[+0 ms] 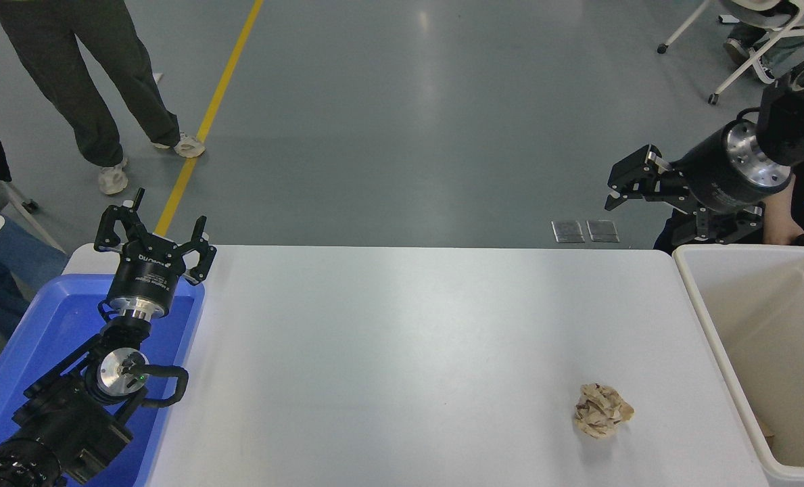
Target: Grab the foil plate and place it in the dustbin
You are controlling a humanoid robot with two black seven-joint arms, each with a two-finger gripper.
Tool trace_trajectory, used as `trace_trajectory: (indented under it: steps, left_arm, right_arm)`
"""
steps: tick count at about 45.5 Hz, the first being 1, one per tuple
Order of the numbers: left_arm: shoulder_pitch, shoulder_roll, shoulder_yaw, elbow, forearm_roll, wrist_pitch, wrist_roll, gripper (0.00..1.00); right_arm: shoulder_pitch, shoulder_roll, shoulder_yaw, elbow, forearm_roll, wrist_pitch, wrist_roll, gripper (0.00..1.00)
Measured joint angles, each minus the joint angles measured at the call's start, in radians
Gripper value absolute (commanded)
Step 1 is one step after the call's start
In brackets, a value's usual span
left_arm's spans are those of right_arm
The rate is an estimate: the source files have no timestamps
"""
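Note:
The foil plate is out of view; no shiny tray shows on the table or in the visible part of the bin. The dustbin (706,325), cream with a thick rim and beige inside, stands at the table's right end. My right gripper (619,184) hangs in the air beyond the table's far right corner, above and behind the dustbin's far rim, pointing left, open and empty. My left gripper (153,233) is parked at the lower left above the blue bin, open and empty.
A crumpled tan paper ball (602,410) lies on the white table (402,352) near the front right, close to the dustbin. A blue plastic bin (50,338) sits at the table's left end. A person's legs (97,81) stand at the far left; another person sits at the right edge.

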Motion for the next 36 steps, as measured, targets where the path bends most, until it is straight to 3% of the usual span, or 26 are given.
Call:
trace_trajectory:
  steps: [36]
  left_arm:
    - [0.000,0.000,0.000,0.000,0.000,0.000,0.000,0.98]
  right_arm:
    - [0.065,0.181,-0.058,0.095,-0.043,0.085,-0.009,1.00]
